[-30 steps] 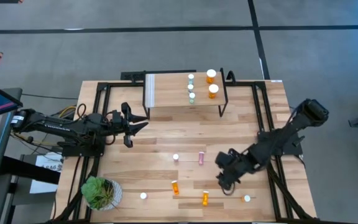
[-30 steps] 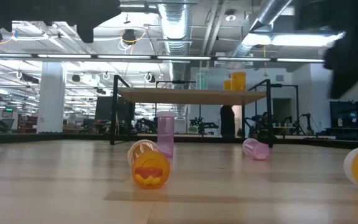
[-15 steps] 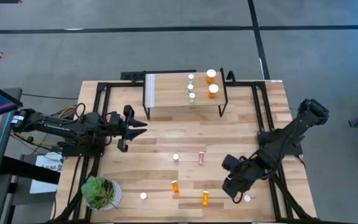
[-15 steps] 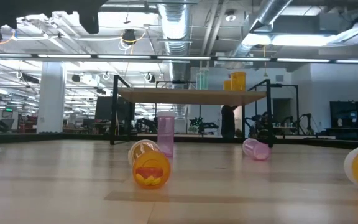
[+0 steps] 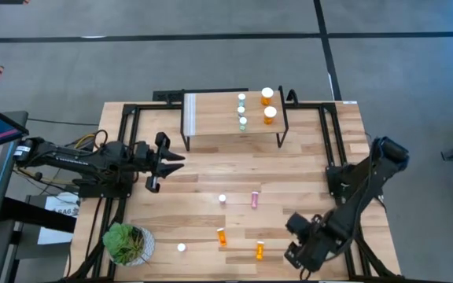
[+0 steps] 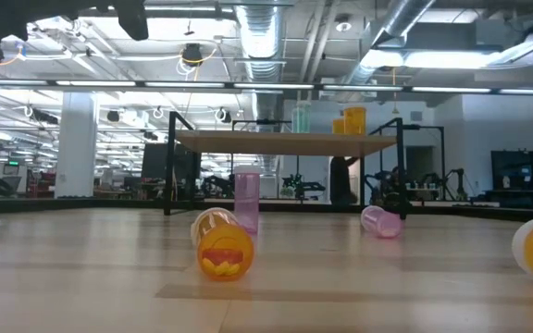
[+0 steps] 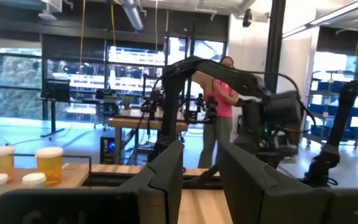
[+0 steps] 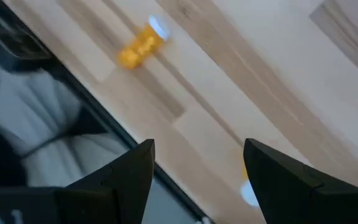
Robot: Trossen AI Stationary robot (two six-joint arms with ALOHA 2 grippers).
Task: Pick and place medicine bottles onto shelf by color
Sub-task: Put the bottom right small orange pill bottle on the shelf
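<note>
Five white-capped medicine bottles (image 5: 242, 111), seemingly green and orange, stand on shelf (image 5: 215, 118).

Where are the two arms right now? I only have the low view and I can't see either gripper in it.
Observer: The right gripper is over the table's front right corner, on your camera's side, fingers open and empty.
Operator: And the left one?
Observer: The left gripper hangs over the left part of the table, just in front of the shelf at its left end, holding nothing.
Operator: How many bottles are up on that shelf?
Observer: Five: green bottles, three in a row, and orange bottles, two right beside them.
</note>
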